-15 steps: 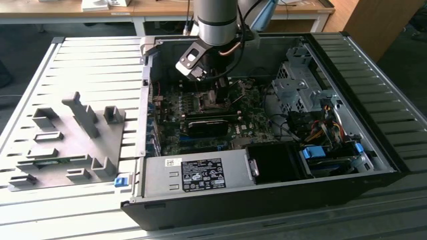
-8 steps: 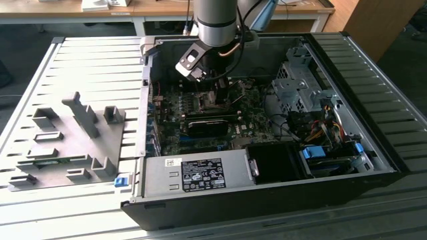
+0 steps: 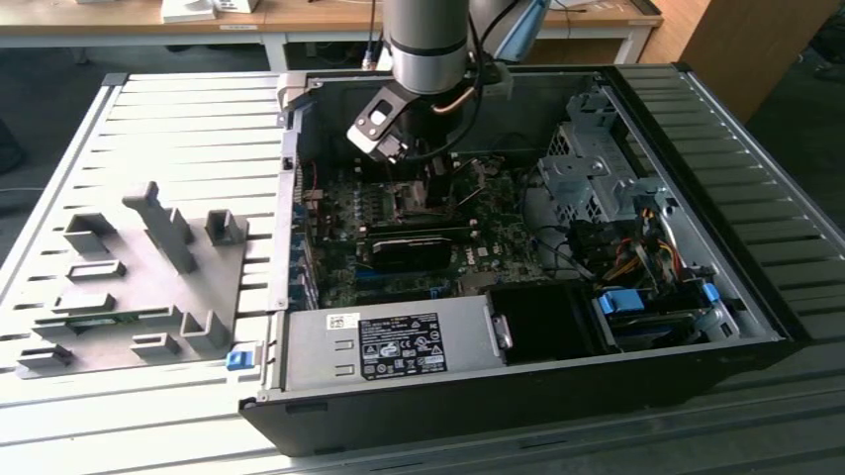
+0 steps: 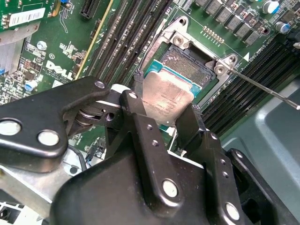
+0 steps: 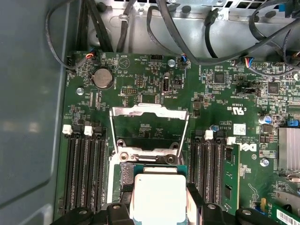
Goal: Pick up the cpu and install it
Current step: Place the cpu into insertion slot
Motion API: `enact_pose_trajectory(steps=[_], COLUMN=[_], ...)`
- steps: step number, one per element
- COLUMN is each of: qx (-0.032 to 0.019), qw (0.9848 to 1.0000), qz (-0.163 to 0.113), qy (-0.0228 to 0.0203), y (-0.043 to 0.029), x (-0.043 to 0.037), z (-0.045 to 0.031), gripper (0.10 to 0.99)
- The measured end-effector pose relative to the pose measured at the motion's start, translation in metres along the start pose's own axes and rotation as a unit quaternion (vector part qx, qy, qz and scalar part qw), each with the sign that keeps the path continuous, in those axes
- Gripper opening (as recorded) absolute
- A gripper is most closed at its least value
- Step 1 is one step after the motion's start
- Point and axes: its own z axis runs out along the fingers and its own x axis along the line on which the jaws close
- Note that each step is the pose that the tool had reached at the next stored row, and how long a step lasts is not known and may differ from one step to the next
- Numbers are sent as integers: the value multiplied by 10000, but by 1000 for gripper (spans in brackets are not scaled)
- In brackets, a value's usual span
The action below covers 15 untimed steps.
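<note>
The gripper was clamped on the cpu, with a finger against each of two opposite edges. The cpu was a small flat square with a dull silvery-grey metal top, rounded corners and a green rim. It was over the open motherboard socket; contact could not be determined. The socket's hinged frame stood raised.

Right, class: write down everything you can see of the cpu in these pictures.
The cpu is a small flat square with a pale silvery metal top, smudged, on a green base. The gripper clamps two opposite edges between its black fingers. It is over the open socket of the green motherboard; whether it touches the socket cannot be told.
</note>
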Motion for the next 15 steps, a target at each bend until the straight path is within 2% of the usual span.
enact_pose_trajectory(steps=[15], qx=[0], qw=[10000], qz=[0], qy=[0], y=[-5], x=[1], z=[61], gripper=[529])
